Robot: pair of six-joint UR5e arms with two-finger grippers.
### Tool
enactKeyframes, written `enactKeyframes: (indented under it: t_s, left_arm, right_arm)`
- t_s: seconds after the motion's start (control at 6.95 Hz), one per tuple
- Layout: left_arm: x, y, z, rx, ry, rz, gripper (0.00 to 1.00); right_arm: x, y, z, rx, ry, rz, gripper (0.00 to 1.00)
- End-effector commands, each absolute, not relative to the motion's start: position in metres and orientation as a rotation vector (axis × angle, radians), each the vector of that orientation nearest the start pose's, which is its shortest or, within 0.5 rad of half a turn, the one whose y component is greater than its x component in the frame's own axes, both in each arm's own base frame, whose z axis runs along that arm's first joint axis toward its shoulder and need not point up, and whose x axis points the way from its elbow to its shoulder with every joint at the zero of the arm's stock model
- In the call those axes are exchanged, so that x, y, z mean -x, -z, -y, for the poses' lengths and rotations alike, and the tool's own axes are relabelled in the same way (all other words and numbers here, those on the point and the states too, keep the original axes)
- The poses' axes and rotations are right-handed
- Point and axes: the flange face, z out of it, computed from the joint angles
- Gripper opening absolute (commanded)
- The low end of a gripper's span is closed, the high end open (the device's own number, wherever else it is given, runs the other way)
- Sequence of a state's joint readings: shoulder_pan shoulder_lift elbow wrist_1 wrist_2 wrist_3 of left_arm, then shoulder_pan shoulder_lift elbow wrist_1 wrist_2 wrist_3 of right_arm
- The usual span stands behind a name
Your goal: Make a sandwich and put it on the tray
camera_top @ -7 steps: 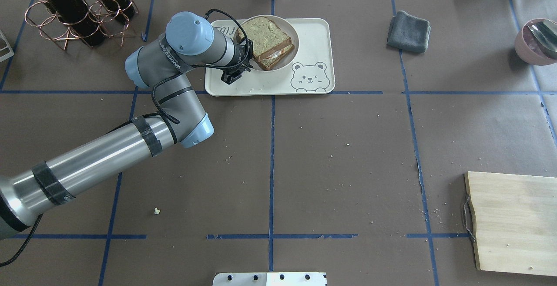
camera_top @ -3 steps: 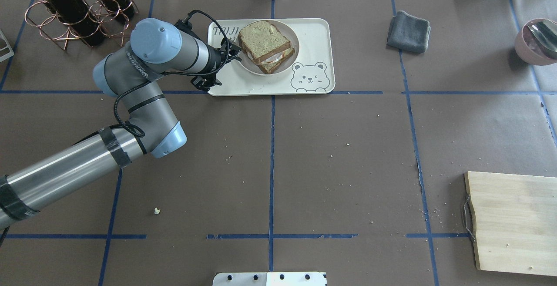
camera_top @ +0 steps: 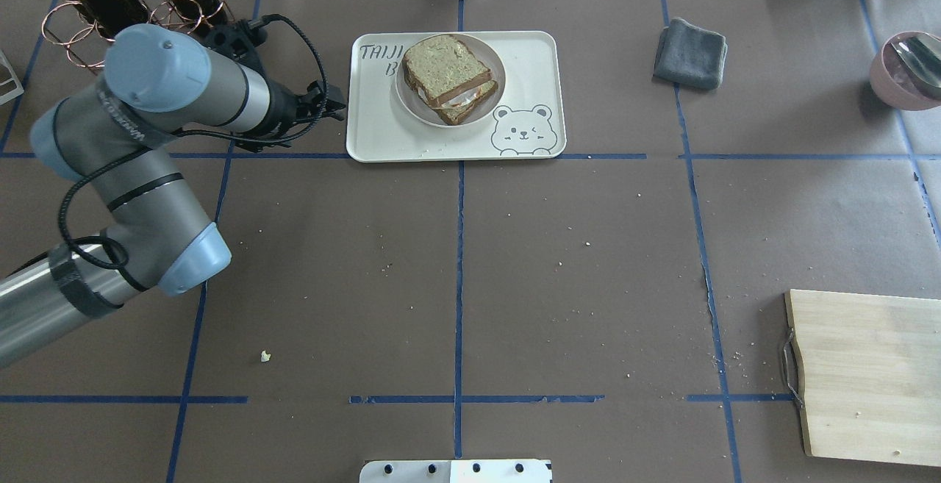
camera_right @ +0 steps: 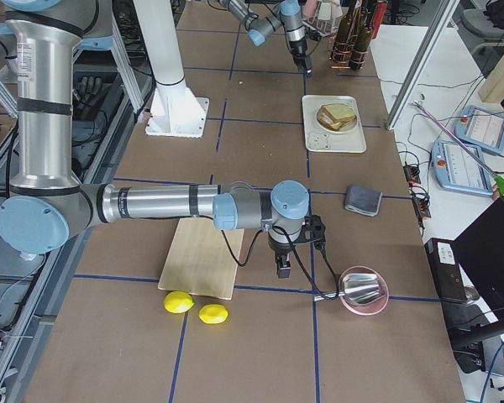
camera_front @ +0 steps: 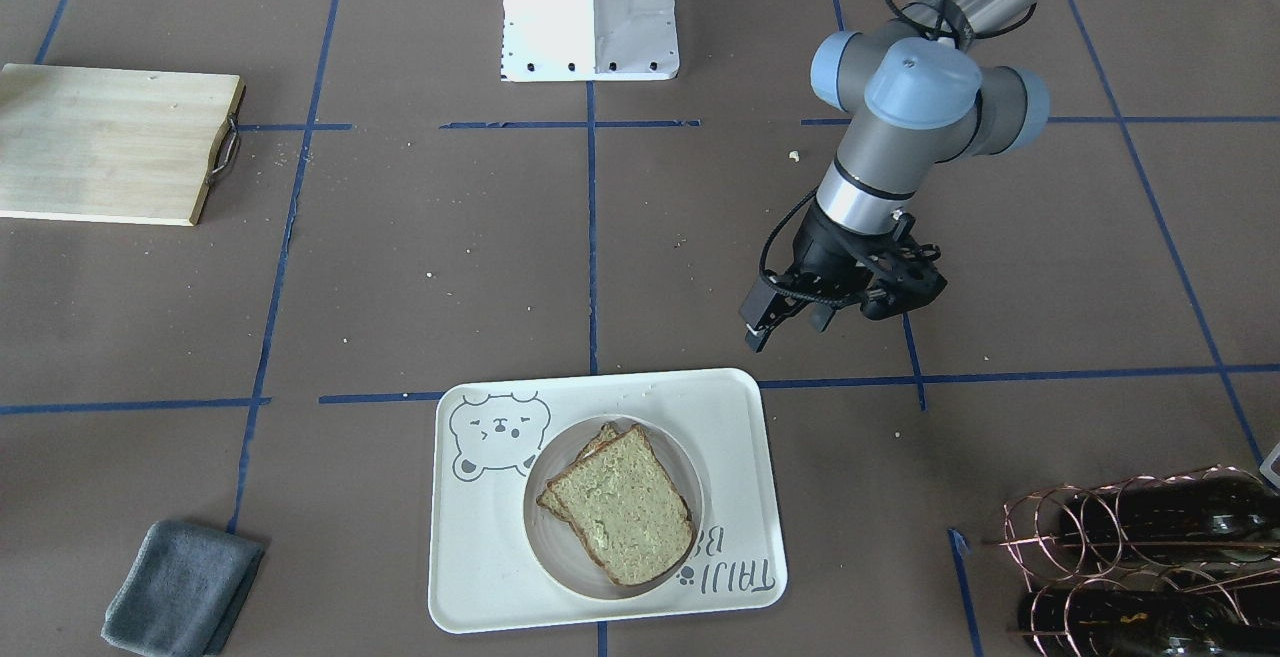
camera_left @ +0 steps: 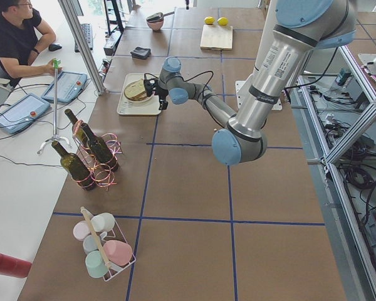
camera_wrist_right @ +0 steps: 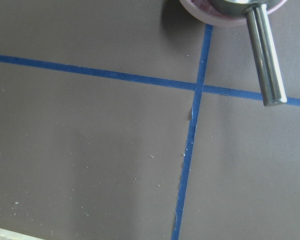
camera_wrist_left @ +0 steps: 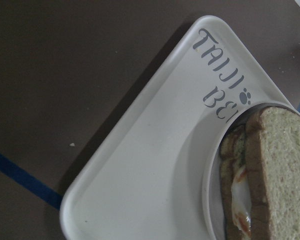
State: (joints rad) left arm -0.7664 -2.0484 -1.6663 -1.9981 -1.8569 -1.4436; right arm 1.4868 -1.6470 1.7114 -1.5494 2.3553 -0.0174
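Brown paper with blue tape lines covers the big counter [camera_top: 588, 248]. The robot's left arm [camera_top: 147, 108], grey with blue caps, reaches in over it, and the right arm [camera_right: 151, 201] stretches out low at the other end. A pale wooden cutting board [camera_top: 867, 373] lies flat near the right arm. The big cream-white tray with a grey bear face [camera_top: 529, 53] sits at the far side of the counter. Dark wine bottles in a copper wire rack [camera_top: 132, 27] stand near the left arm. On the tray sits a small round white plate [camera_top: 500, 64], and on that plate lies the sandwich [camera_top: 445, 68], two slices of green-tan bread with dark crust. The top slice sits a bit crooked on the bottom one. A bit of white and orange fried egg [camera_wrist_left: 240, 195] peeks out between the slices. A folded grey cloth [camera_top: 691, 53] lies well apart from the tray. A pink bowl [camera_top: 904, 75] holds a shiny metal tool [camera_wrist_right: 265, 55]. The left claw [camera_front: 788, 329] hangs beside the short end of the tray, not touching it, with its two fingers apart and nothing in them. The right claw [camera_right: 283, 269] points down between the board and the pink bowl; I cannot tell if its fingers are apart or together.
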Motion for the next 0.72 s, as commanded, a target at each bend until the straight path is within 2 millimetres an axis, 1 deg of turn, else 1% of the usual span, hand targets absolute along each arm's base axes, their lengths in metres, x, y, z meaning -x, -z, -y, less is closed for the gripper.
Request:
enactKeyframes:
  t_s: [0.0, 0.14, 0.29, 0.43, 0.58]
  left_arm:
    - [-0.335, -0.319, 0.523, -0.327, 0.145, -0.819, 1.00]
    - [-0.293, -0.335, 0.531, -0.382, 0.075, -0.765, 1.00]
    - [-0.251, -0.361, 0.541, -0.425, -0.020, -0.701, 1.00]
    - [-0.195, -0.390, 0.551, -0.434, -0.123, -0.671, 1.00]
    - [-0.140, -0.416, 0.557, -0.440, -0.187, -0.654, 1.00]
  right_arm:
    - [-0.028, -0.623, 0.470, -0.062, 0.125, 0.786, 1.00]
    - [-0.031, -0.624, 0.469, -0.077, 0.125, 0.786, 1.00]
    - [-0.034, -0.625, 0.468, -0.077, 0.120, 0.785, 1.00]
    - [-0.037, -0.625, 0.468, -0.080, 0.113, 0.785, 1.00]
    - [-0.040, -0.629, 0.465, -0.076, 0.104, 0.785, 1.00]
